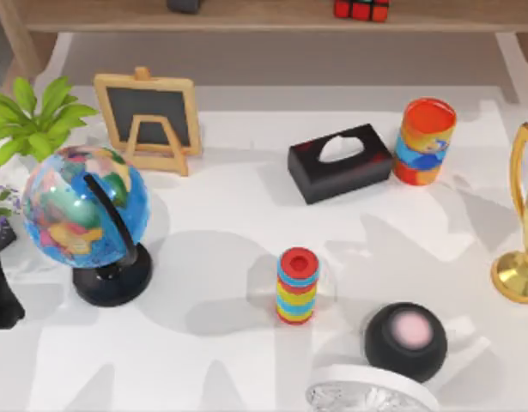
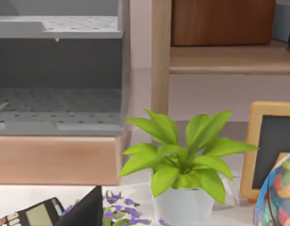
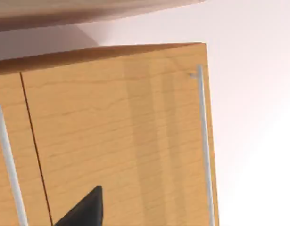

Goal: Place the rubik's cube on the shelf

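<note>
Top view: a white tabletop backed at 12 o'clock by a long light-brown wooden plank shelf, where the small red-tiled rubik's cube sits, cropped by the frame edge. One black tissue box, two striped cylinders, one globe and one framed chalkboard stand below. A dark fingertip crosses wooden cabinet doors in the right wrist view; neither claw's opening can be judged.

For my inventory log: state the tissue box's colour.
Black rectangular tissue box with white tissue at its slot; clearest in the top view.
</note>
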Available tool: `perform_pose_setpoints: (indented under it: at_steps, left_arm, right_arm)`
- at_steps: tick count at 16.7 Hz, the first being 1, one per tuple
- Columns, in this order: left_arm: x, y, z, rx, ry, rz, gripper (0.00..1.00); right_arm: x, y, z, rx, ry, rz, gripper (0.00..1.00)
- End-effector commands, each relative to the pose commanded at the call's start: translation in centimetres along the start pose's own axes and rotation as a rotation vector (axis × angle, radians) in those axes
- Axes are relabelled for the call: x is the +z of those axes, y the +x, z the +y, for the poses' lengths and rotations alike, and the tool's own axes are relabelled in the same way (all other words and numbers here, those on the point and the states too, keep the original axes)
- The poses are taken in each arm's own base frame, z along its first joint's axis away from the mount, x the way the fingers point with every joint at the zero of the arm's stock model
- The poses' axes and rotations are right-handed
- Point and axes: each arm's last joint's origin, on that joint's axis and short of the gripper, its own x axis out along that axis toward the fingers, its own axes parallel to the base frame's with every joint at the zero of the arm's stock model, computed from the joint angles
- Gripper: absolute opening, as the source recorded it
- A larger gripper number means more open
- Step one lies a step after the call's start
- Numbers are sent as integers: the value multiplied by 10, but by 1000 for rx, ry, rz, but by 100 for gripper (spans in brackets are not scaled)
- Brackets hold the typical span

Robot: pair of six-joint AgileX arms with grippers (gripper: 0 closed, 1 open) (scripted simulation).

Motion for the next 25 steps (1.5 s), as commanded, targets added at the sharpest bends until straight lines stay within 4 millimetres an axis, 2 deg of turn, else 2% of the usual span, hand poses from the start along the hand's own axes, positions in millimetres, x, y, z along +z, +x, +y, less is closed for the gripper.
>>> perform_pose_setpoints:
  at_steps: [3,6,8,10,17,22,25]
  left_arm:
    - [0,0,0,0,0,0,100]
    - [0,0,0,0,0,0,100]
    - [0,0,0,0,0,0,100]
    - [0,0,0,0,0,0,100]
    - [0,0,0,0,0,0,100]
    - [0,0,0,0,0,0,100]
    - [0,0,0,0,0,0,100]
  right_arm:
    - [-29,-52,17,193,-123,78,100]
    - [-45,-100,36,371,-142,156,100]
    - [-47,-123,54,477,-97,187,100]
    - [-47,-135,68,546,-56,204,100]
    - [-47,-136,72,561,-44,208,100]
    - [-52,-118,84,563,-43,210,100]
    - [-52,-117,85,563,-43,210,100]
